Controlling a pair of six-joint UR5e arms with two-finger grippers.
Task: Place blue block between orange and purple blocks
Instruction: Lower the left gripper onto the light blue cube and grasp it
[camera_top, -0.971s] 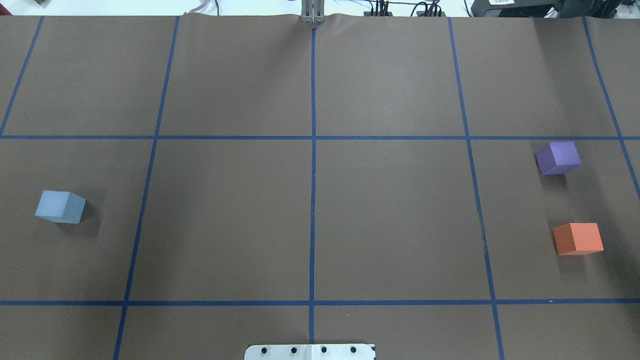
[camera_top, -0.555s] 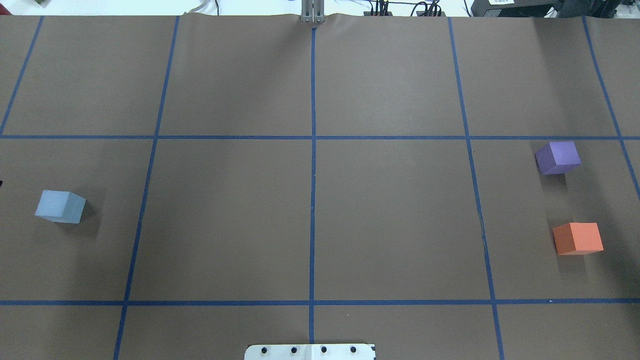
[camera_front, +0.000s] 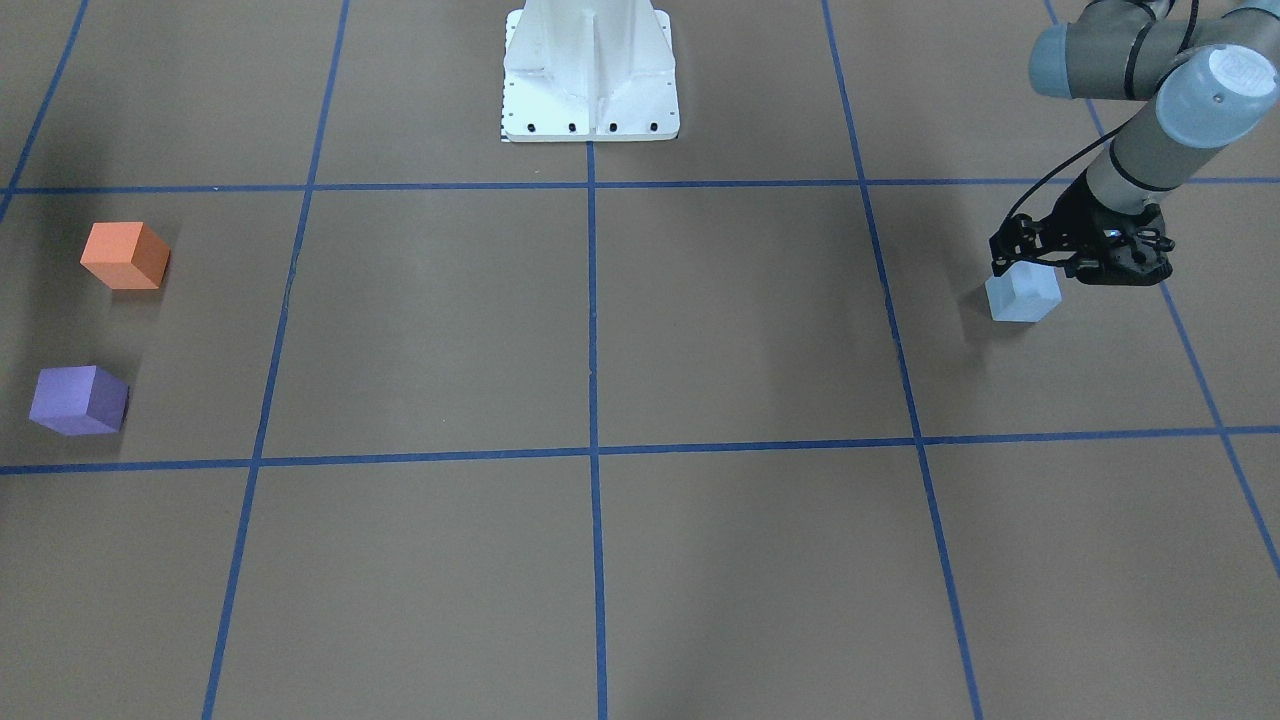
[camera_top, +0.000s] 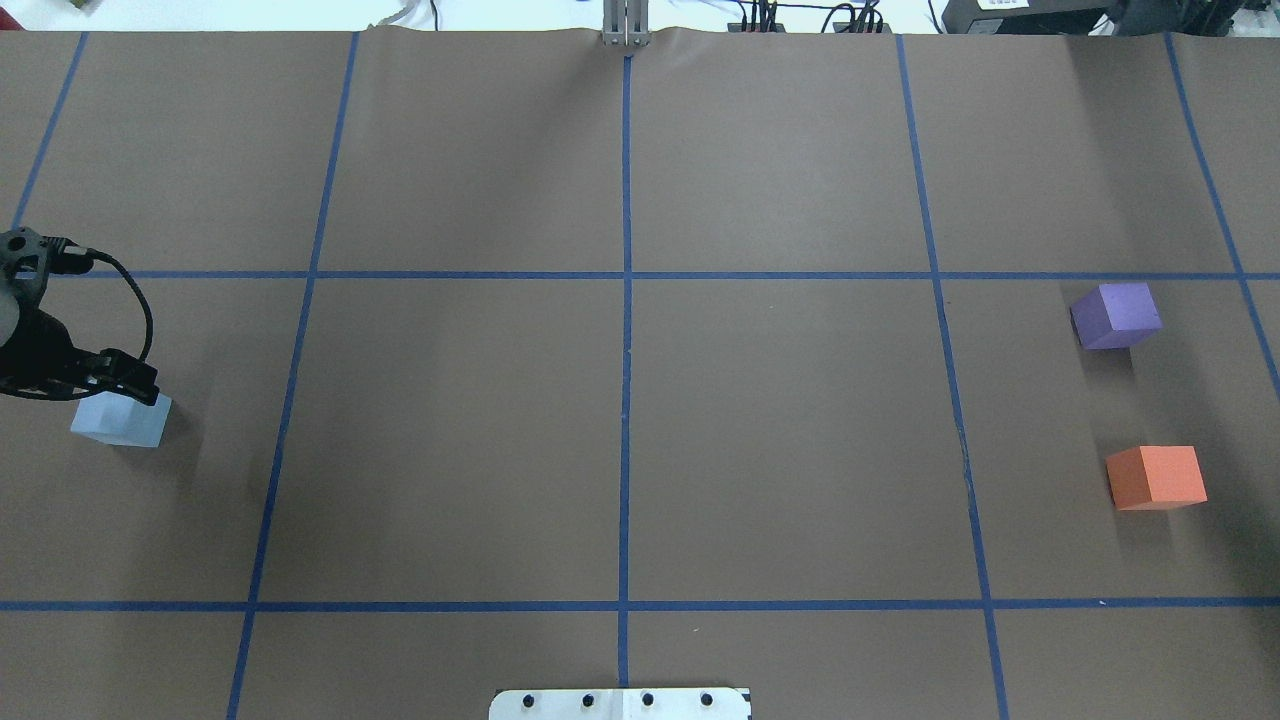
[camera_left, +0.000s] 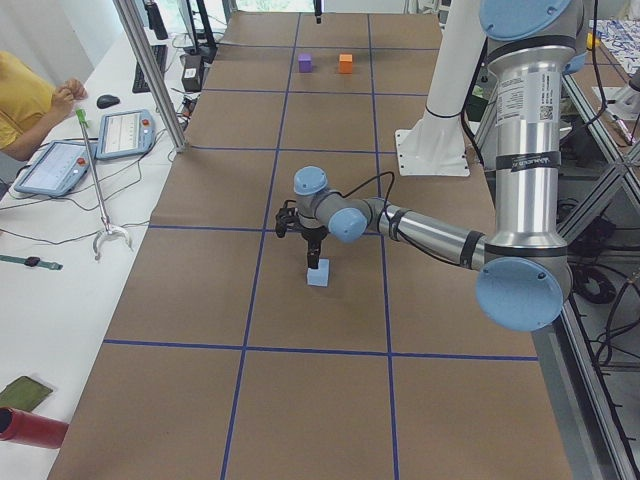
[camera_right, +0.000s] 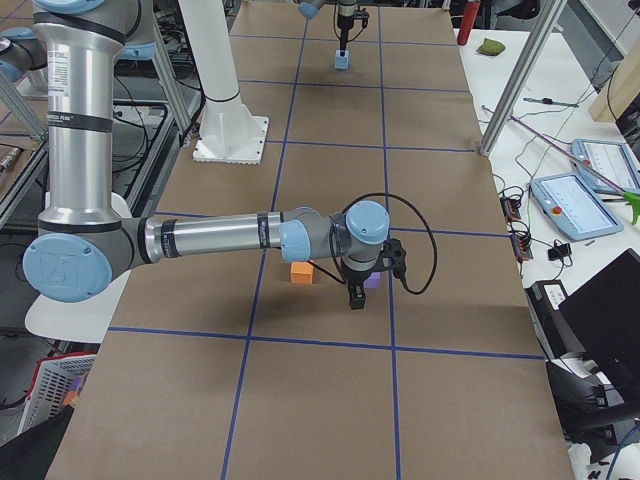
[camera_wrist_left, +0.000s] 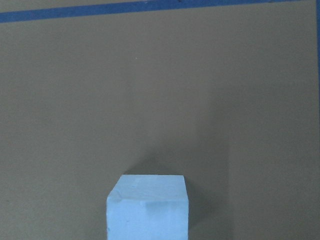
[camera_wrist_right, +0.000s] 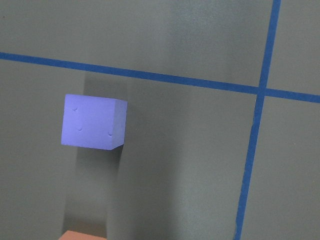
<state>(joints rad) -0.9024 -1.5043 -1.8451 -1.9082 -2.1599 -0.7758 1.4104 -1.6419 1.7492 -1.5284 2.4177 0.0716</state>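
Overhead exterior gives me the left gripper (camera_top: 135, 385) coming in at the left edge, its tip over the far upper edge of the blue block (camera_top: 118, 424) and hiding that edge. The block sits on the brown paper table (camera_top: 450, 430) on the robot's left side, well apart from the purple block (camera_top: 1115, 315) and the orange block (camera_top: 1157, 477), which stand apart from each other at the right end. The exterior left view shows me what overhead cannot: the left fingers point straight down just above the block's top. Whether they are spread or closed I cannot tell from any view, and the left wrist camera shows only the block's top at its lower edge.

The right gripper (camera_right: 355, 298) shows clearly only in the exterior right view, hanging near the purple and orange blocks, its wrist covering part of the purple one. I cannot tell its finger state.

An operator in yellow (camera_left: 25, 100) sits beside two teach pendants (camera_left: 125, 132).
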